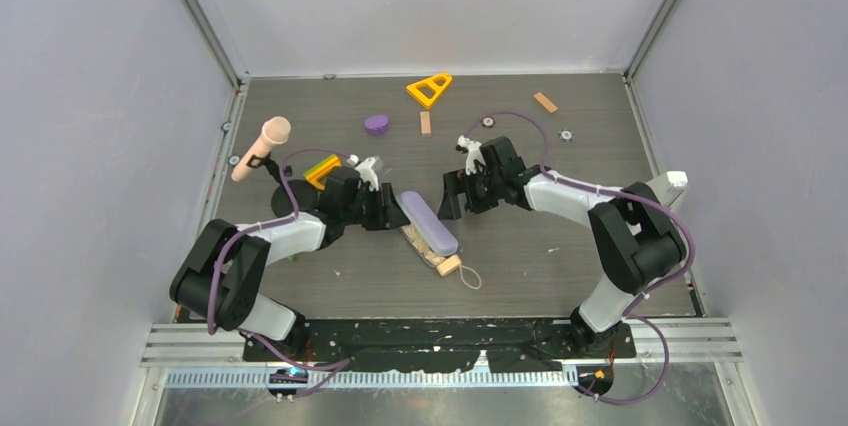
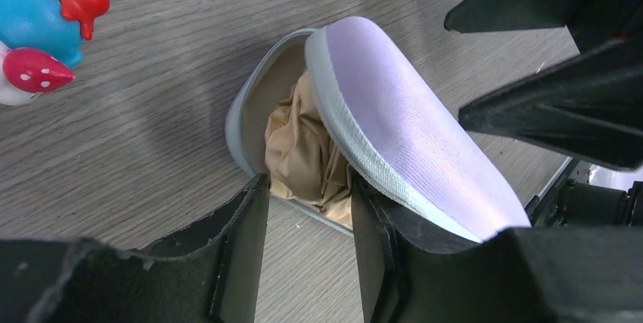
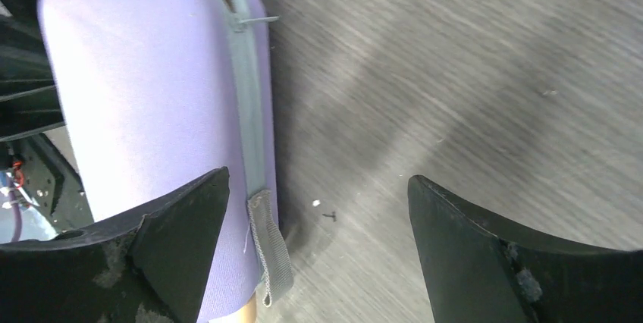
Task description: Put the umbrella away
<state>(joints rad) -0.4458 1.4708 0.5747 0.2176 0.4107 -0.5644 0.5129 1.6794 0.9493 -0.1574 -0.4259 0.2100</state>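
Table (image 1: 560, 236), grey wood-grain. Holds: lavender case (image 1: 428, 223) containing umbrella (image 1: 447, 266); pink microphone (image 1: 262, 148); yellow triangle (image 1: 429, 89); purple block (image 1: 376, 124).

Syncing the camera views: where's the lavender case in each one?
Top external: lavender case lies diagonally, just below mid-frame.
Left wrist: centre to right, partly open.
Right wrist: left side, running top to bottom.
Shared landmark: its grey zipper seam, clear in both wrist views.
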